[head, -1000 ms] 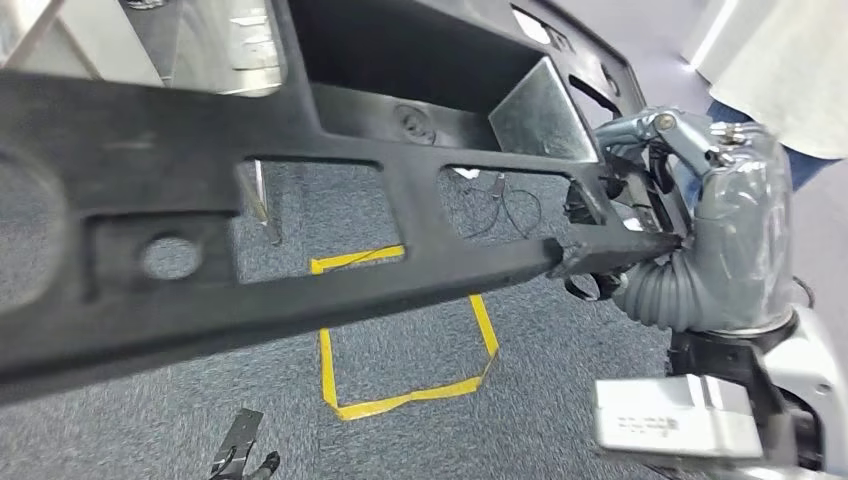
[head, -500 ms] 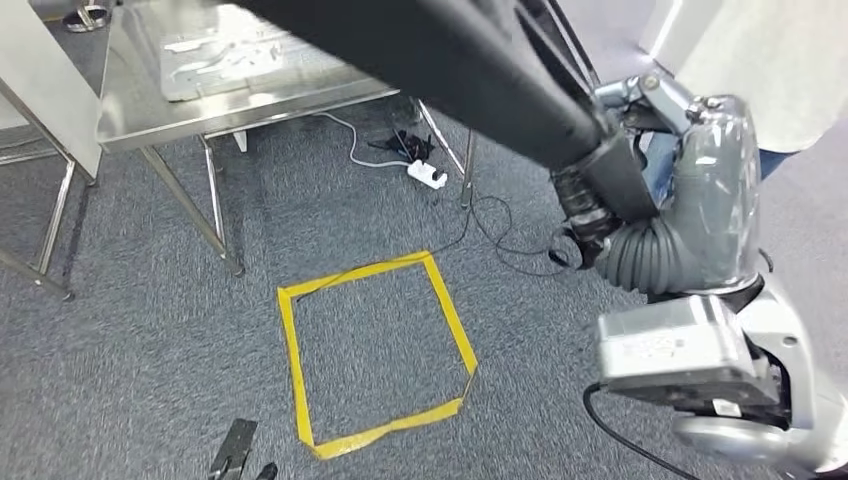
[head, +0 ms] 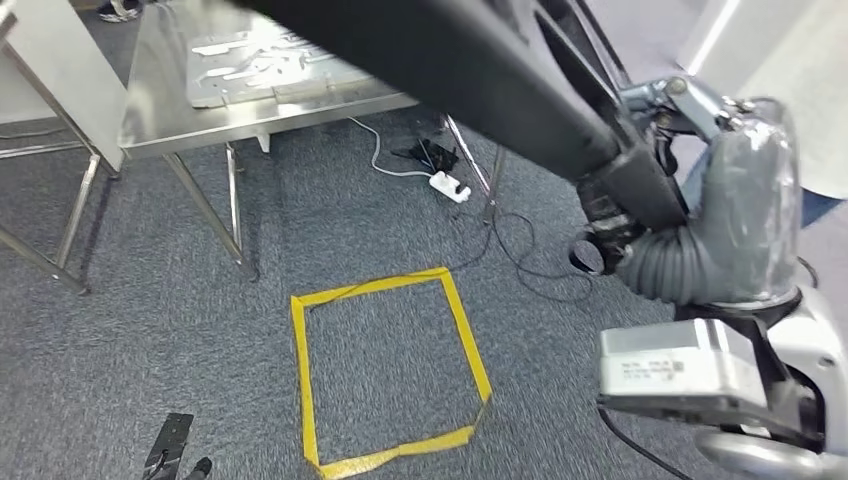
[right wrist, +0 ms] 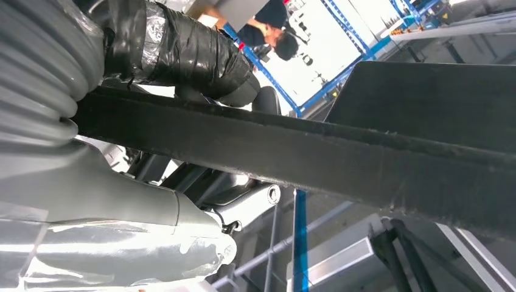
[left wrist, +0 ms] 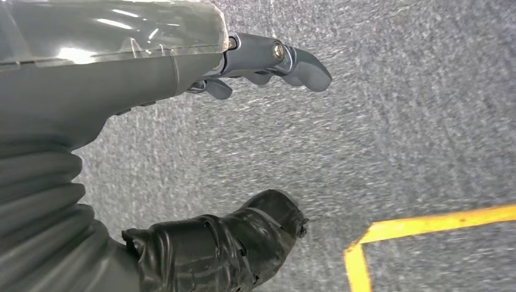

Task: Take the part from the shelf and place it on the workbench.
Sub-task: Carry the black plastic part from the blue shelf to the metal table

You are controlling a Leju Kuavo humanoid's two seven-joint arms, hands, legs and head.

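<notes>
Part [head: 480, 70], a long black moulded plastic panel, runs across the top of the head view from upper left down to centre right, raised above the floor. Its right end sits in the robot's right hand [head: 640, 200], grey w/ a ribbed cuff and clear film over the back; fingers clamp the panel's end. Workbench [head: 260, 110], a shiny steel table on thin legs, stands far left; flat metal pieces [head: 250, 55] lie on its top, and the panel hangs in front of and above it, not on it. Grey carpet floor [head: 150, 320] below, w/ a yellow tape square [head: 385, 370] near centre. White power strip [head: 450, 185] and black cables [head: 520, 240] lie on the carpet by the table's right legs. Pale garment of a person [head: 800, 100] at far right edge.

Left wrist view: left hand [left wrist: 243, 146] hangs over the grey carpet, holding nothing; grey fingers [left wrist: 292, 58] extended, black-taped thumb [left wrist: 243, 243] well apart from them. Corner of yellow tape [left wrist: 389, 234] on the carpet near it.

Right wrist view: right hand grips the panel's black edge [right wrist: 304, 152], which crosses the frame; black-taped thumb [right wrist: 188, 55] presses one side, grey palm on the other. Blue frame posts [right wrist: 299, 243] behind, blurred.
</notes>
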